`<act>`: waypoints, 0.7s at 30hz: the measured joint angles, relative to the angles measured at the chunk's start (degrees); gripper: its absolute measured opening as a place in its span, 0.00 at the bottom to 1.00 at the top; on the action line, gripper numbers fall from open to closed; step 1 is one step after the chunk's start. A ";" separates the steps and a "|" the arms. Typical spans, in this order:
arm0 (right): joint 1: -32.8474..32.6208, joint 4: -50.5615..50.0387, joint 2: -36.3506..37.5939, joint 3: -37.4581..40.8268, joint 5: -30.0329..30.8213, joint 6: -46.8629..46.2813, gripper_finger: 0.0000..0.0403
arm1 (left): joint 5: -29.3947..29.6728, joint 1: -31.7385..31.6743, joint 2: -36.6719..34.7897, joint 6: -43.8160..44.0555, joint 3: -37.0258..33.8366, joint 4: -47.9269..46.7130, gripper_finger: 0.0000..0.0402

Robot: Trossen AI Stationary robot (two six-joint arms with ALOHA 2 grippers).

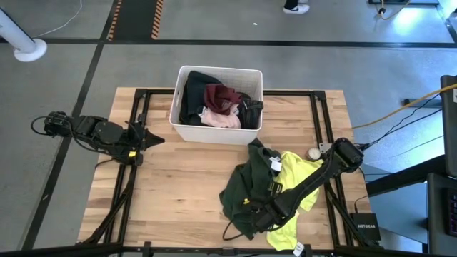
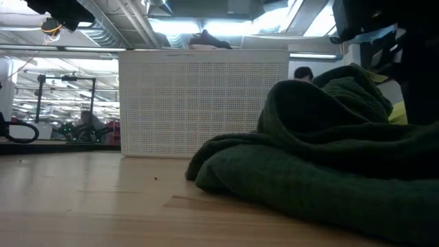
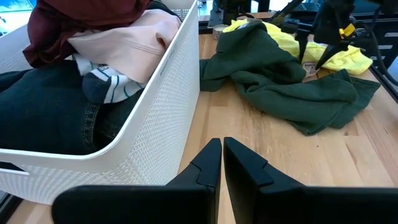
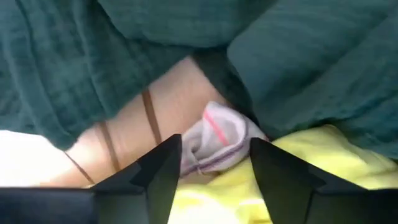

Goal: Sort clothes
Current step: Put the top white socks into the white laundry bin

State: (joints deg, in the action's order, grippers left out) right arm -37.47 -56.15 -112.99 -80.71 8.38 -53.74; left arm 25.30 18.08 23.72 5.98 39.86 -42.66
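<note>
My right gripper (image 4: 214,165) is down low over the pile at the table's near right, fingers spread with a gap between them, holding nothing yet. Between the fingertips, just ahead, sits a small white sock (image 4: 217,140) with a pink stripe, bunched on the bare wood. The green garment (image 1: 246,189) drapes beyond and to both sides of my fingers, and the yellow garment (image 1: 296,182) lies right under and beside them, so the sock is wedged where the two meet. I judge I am lined up this way to pinch the sock alone, without catching either bigger piece; the risk is snagging a fold of yellow along with it.

My left gripper (image 3: 222,165) waits well apart at the table's left side, fingers nearly together with only a thin slit between them, holding nothing. Just beside its fingers stands the bin (image 3: 174,81), which has dark, maroon and pink clothes (image 1: 218,103) inside.

So some clothes are already in the bin, while the green, the yellow and the sock are still out on the table (image 1: 178,185).
</note>
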 joint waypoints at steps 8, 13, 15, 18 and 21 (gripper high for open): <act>0.11 2.08 0.02 -0.02 -0.91 0.02 0.12 | 0.00 -0.01 -0.01 0.00 0.01 0.00 0.03; 0.11 1.98 0.02 -1.52 -1.95 0.09 0.05 | 0.01 -0.01 -0.01 -0.01 0.00 -0.02 0.03; 0.11 0.91 0.02 -3.12 -1.85 0.09 0.07 | 0.02 0.00 0.00 -0.02 0.00 0.00 0.03; 0.11 -2.88 0.02 -7.24 -0.45 0.30 0.05 | 0.00 0.00 -0.01 -0.02 0.00 0.00 0.03; 0.11 -6.05 0.02 -12.00 0.16 2.48 0.02 | 0.02 -0.02 0.00 -0.02 0.00 -0.02 0.03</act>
State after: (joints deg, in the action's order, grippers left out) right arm -37.36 -62.20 -112.97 -92.70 8.54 -51.25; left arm 25.32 18.06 23.73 5.96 39.86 -42.68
